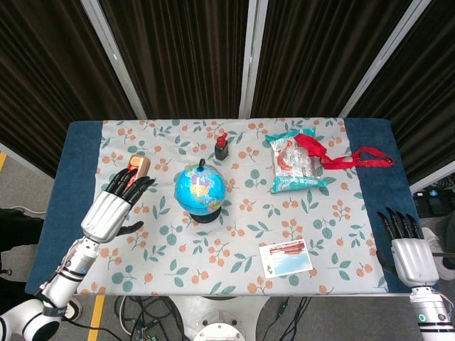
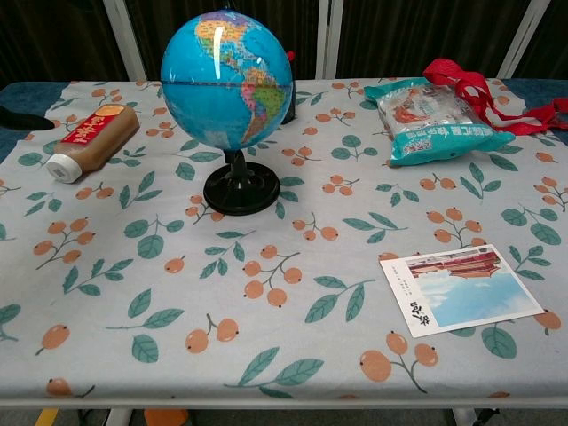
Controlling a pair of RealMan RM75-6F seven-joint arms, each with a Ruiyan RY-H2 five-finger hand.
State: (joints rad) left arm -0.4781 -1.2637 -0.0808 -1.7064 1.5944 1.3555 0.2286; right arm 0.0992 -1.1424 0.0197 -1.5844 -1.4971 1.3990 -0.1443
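A blue globe point(image 1: 200, 190) point(image 2: 226, 80) stands upright on its black base point(image 2: 240, 190) near the middle of the floral tablecloth point(image 1: 234, 227). My left hand point(image 1: 114, 204) hovers left of the globe, open with fingers spread, apart from it and partly covering a brown sauce bottle point(image 1: 137, 165) point(image 2: 91, 138) that lies on its side. Only a dark tip at the left edge of the chest view shows that hand. My right hand point(image 1: 409, 245) hangs open off the table's right front corner, holding nothing.
A small dark bottle with a red cap point(image 1: 222, 147) stands behind the globe. A snack bag point(image 1: 293, 163) point(image 2: 435, 122) with a red strap point(image 1: 353, 158) lies at the back right. A postcard point(image 1: 286, 258) point(image 2: 460, 289) lies near the front edge.
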